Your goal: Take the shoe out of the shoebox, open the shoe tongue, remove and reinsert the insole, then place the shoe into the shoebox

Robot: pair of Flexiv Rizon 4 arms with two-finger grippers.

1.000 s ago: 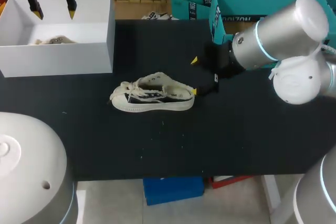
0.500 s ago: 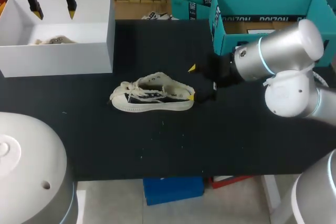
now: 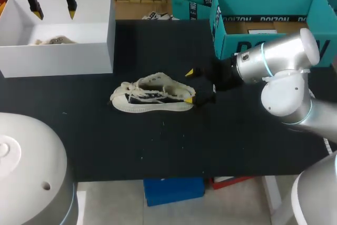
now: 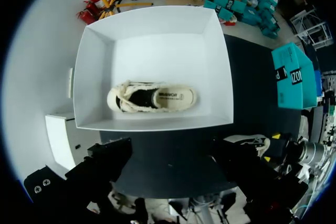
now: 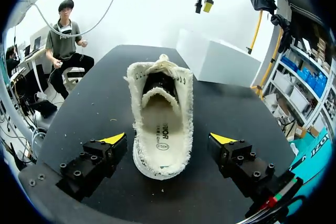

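Right pincer spread wide, heel of the shoe between its fingers, not touching; left pincer hangs open above the shoebox.

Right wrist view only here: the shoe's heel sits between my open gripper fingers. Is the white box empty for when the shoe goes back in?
Observer: No. A second shoe lies sole-down on the floor of the white box.
Operator: Is my left gripper over that box?
Observer: Yes. The left gripper hangs above the box looking straight down into it, open and holding nothing.
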